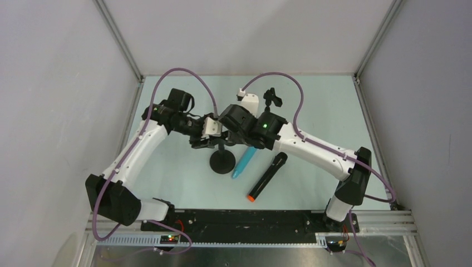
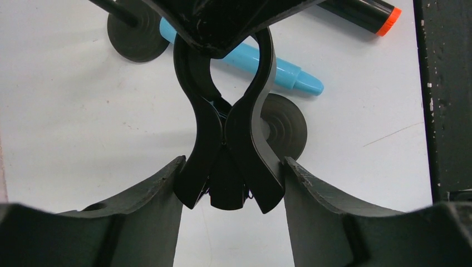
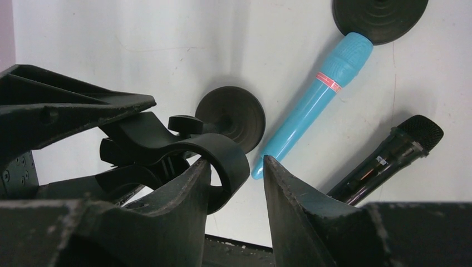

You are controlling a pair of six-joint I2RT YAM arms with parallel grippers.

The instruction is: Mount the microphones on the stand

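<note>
The black stand's round base (image 1: 222,163) sits mid-table, and its spring clip (image 2: 225,119) is at the top. My left gripper (image 2: 232,167) is shut on the clip's two handles, with a finger pressed on each side. My right gripper (image 3: 235,161) is open just beside the clip's ring (image 3: 229,161), and nothing is held between its fingers. The turquoise microphone (image 1: 244,164) lies on the table right of the base. The black microphone (image 1: 268,176) with an orange end cap (image 1: 251,196) lies beside it. Both also show in the right wrist view, turquoise (image 3: 311,105) and black (image 3: 389,158).
A second black stand (image 1: 271,99) stands farther back, and its round base (image 3: 381,16) touches the turquoise microphone's head. A black rail (image 1: 245,225) runs along the near edge. Grey walls close in the table on the left, right and back.
</note>
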